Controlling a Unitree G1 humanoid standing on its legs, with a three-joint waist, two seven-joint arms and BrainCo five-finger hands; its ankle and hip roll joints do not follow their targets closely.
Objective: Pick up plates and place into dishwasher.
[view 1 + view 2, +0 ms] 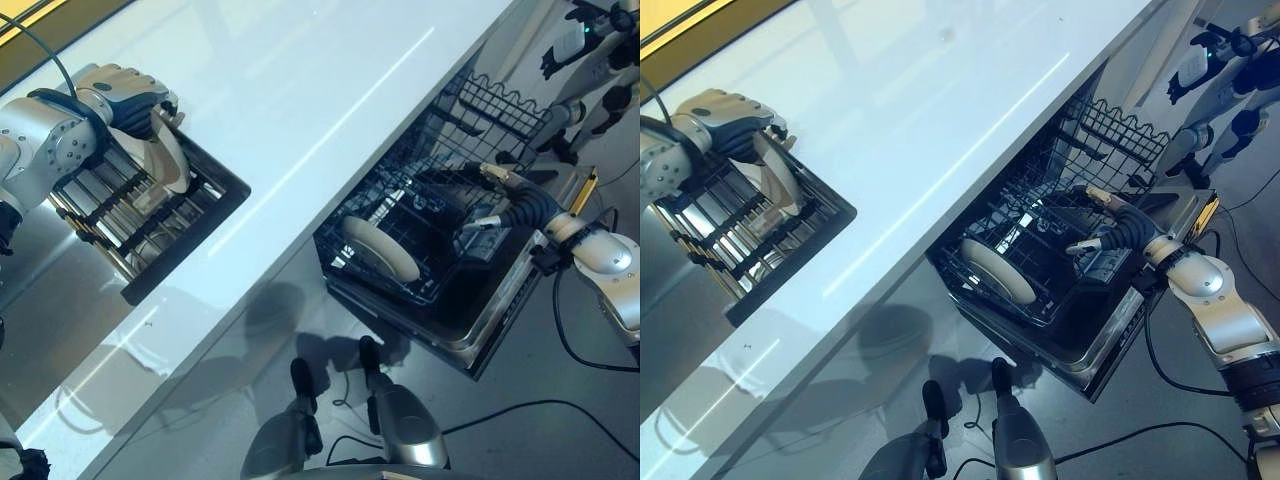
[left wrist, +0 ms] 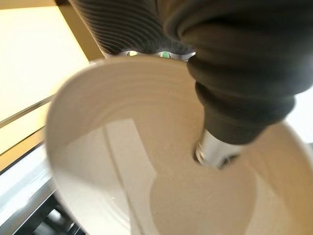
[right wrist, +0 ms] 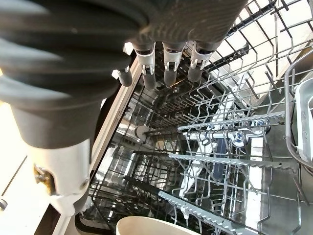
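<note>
your left hand pinches a plate standing on edge in the drying rack by the table's left edge, ready to lift. your right hand, fingers relaxed and apart, hovers over the dishwasher rack, where another plate already stands.

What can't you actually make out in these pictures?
- The left hand's grip on the plate: in the left wrist view the dark cover hides the fingers.
- Lower part of the plate in the dishwasher rack: hidden by the rack wires.
</note>
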